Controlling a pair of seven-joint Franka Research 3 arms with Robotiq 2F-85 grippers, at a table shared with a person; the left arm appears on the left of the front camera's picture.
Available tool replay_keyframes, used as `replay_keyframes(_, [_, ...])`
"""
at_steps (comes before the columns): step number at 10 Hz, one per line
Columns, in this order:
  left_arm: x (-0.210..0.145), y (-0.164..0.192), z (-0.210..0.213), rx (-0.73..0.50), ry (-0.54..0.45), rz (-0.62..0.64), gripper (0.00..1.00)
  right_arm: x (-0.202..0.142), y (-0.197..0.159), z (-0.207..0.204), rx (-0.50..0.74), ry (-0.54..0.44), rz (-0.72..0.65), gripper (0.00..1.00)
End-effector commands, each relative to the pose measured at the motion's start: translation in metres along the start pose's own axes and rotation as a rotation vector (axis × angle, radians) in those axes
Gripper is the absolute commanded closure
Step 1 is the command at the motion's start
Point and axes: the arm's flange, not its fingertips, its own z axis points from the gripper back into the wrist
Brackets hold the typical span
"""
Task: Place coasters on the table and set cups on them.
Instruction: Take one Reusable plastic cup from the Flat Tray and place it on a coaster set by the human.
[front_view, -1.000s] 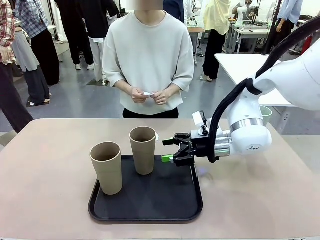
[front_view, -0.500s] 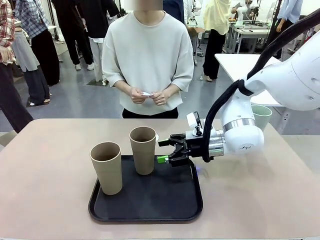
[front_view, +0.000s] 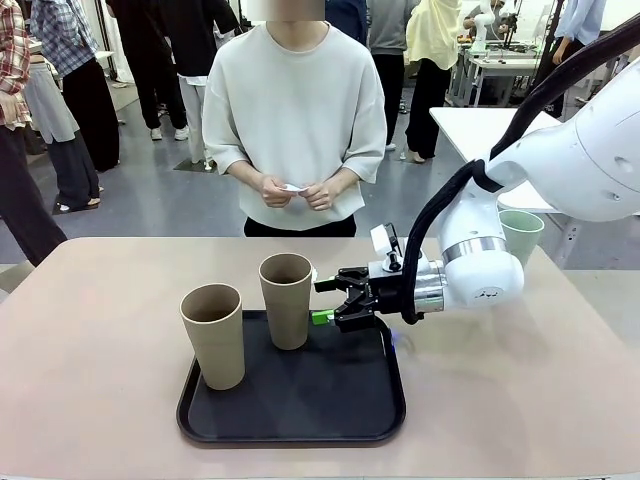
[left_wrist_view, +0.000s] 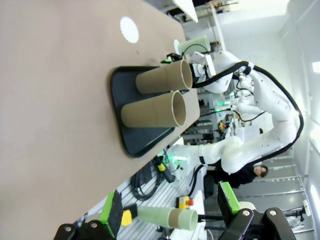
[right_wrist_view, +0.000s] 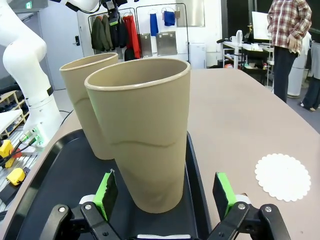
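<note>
While right gripper (front_view: 320, 302) hovers low over black tray (front_view: 300, 410), we note jaws spread wide, empty; rear brown cup (front_view: 286, 300) upright on tray, just beyond fingertips; in wrist view green pads flank it, not touching; front tan cup (front_view: 213, 335) upright near it on tray; mint cup (front_view: 522, 230) behind right arm, near far right edge of table (front_view: 100, 300); one coaster (right_wrist_view: 282, 176) flat on table beside tray; left gripper (left_wrist_view: 170, 207) likewise released, holding nothing, well apart from tray; person's hands (front_view: 300, 192) pinch small white piece at far side.
</note>
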Motion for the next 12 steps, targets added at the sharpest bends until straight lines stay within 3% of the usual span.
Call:
replay_keyframes(1, [0.0,0.0,0.001,-0.017,-0.008,-0.015,0.0,0.001,0.001,0.001,-0.001,0.0,0.003,0.0])
replay_keyframes(6, [0.0,0.0,0.001,-0.017,-0.008,-0.015,0.0,-0.003,-0.014,-0.006,-0.041,-0.035,0.031,0.0])
replay_keyframes(12, [0.0,0.0,0.001,-0.017,-0.008,-0.015,0.0,-0.003,-0.008,-0.017,0.074,-0.021,-0.012,0.0])
